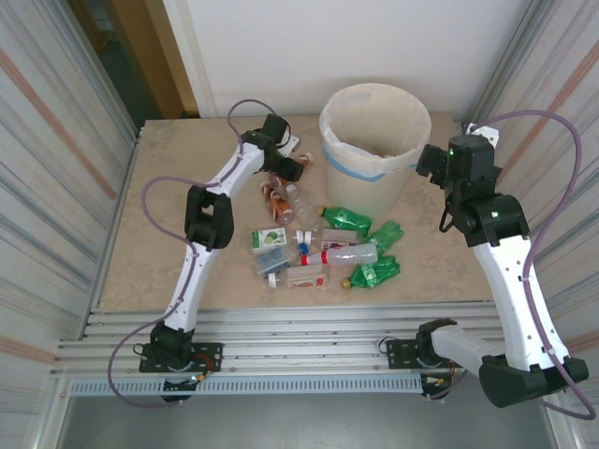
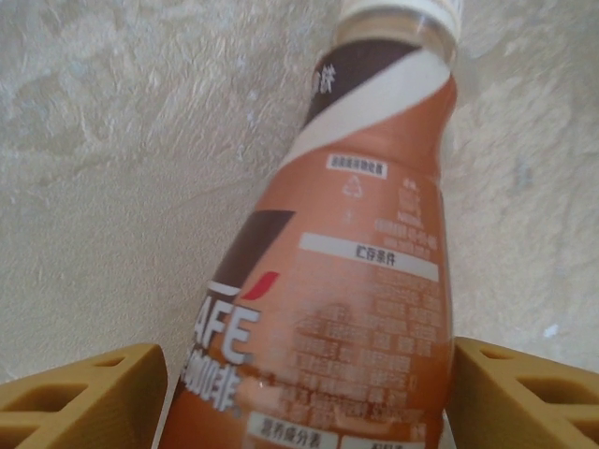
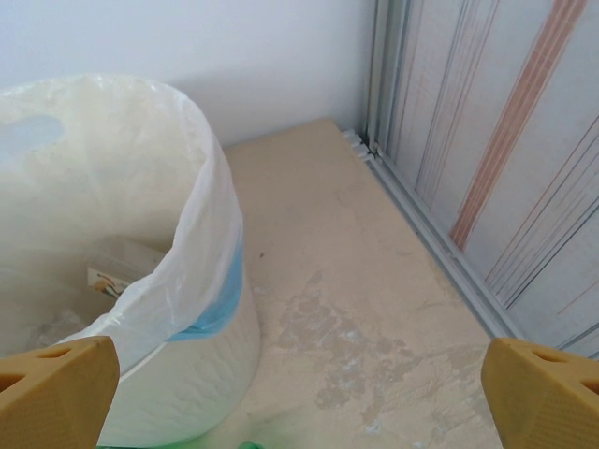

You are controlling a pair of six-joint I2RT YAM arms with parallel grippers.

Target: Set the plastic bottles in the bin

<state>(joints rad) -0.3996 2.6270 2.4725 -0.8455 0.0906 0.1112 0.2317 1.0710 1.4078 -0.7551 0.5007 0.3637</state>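
A brown coffee bottle (image 2: 374, 262) with a white cap lies between the yellow fingers (image 2: 84, 393) of my left gripper (image 2: 309, 374), which is closing on it; that gripper (image 1: 285, 168) sits low over the table left of the bin. The bin (image 1: 374, 140), a cream bucket with a liner bag and a blue tape band, stands at the back; its wall (image 3: 178, 374) is on the left of the right wrist view. My right gripper (image 1: 430, 164) hangs open beside the bin's right side, nothing between its fingers (image 3: 56, 388). Green bottles (image 1: 348, 219) and a clear bottle (image 1: 351, 254) lie mid-table.
Small cartons (image 1: 270, 238) and more bottles are scattered in front of the bin. Pale striped walls (image 1: 56, 140) close in the table on both sides. Bare tabletop (image 3: 374, 309) lies between the bin and the right wall.
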